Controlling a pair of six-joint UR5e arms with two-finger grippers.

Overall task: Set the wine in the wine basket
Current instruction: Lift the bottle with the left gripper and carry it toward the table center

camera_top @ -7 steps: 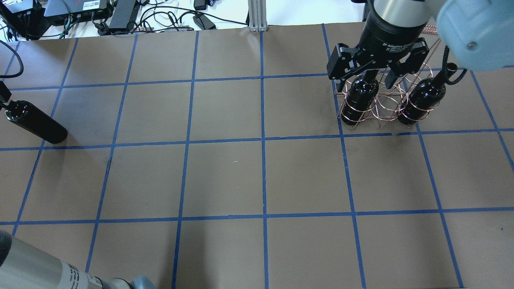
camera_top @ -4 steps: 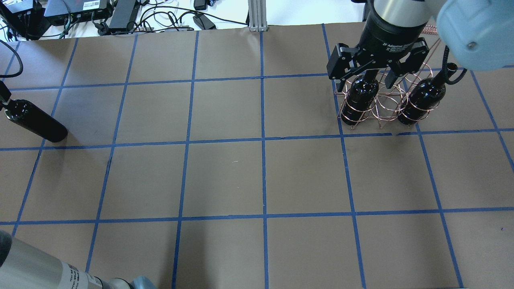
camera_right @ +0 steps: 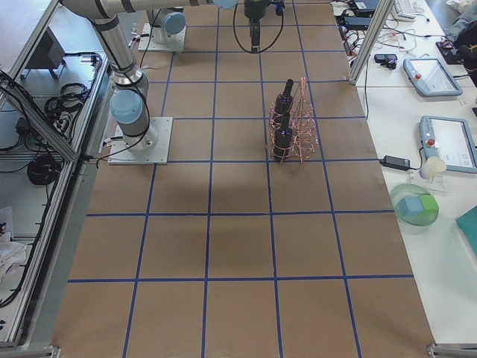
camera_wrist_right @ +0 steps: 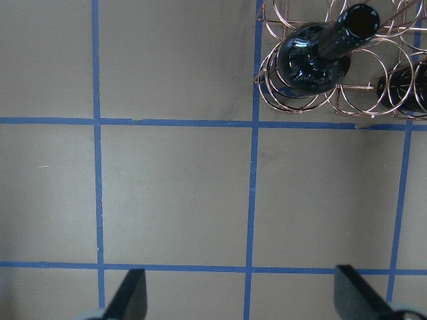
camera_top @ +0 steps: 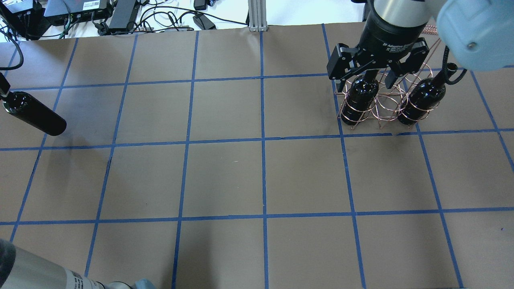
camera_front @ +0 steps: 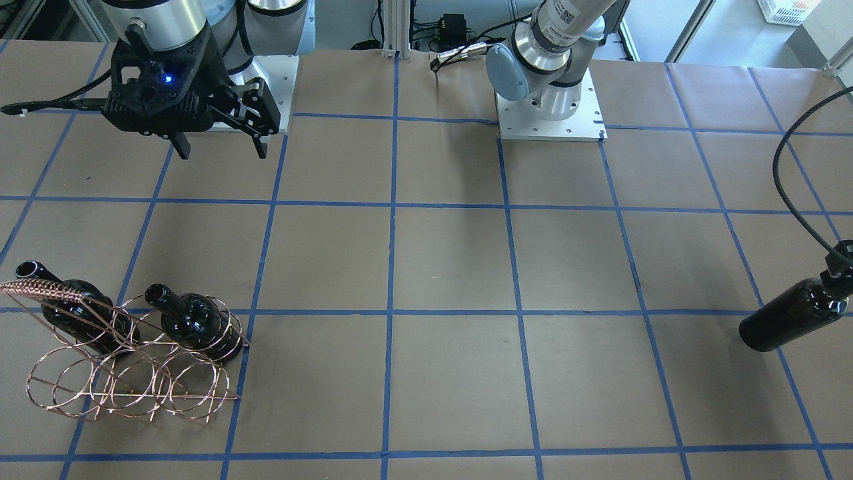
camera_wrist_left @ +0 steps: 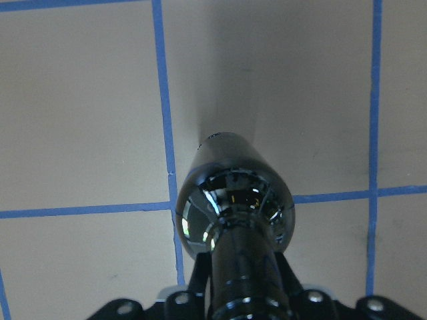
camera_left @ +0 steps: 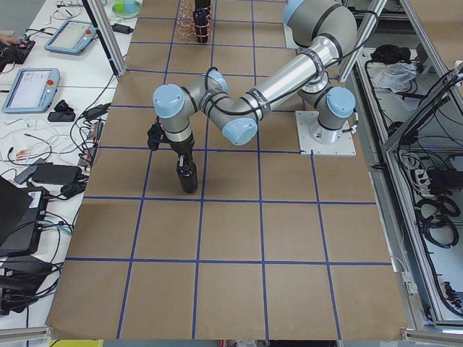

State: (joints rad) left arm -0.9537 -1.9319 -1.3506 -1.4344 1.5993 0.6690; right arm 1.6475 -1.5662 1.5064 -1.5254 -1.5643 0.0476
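Left gripper (camera_wrist_left: 244, 301) first: it's clamped on the neck of the glossy near-black glass wine bottle (camera_wrist_left: 233, 193). The bottle hangs straight down beneath the fingers, neck up, base towards the brown paper-covered table (camera_top: 225, 176). It looks lifted clear, though I can't be sure. Long axis close to upright, then, which should suit the rings. Now look far out to that gripper's right, across square after square of paper: there's the copper thin-wire wine basket (camera_front: 136, 400), well apart from the carried bottle. A second dark bottle (camera_top: 358, 98) stands in its nearer end, a third dark bottle (camera_top: 421, 100) in the farther end, with a free gap between them. Up beside the basket hangs the right gripper (camera_front: 221, 148), fingers spread, holding nothing. That arm is nearer, yet the left has the wine, so I'd expect a long carry rightwards
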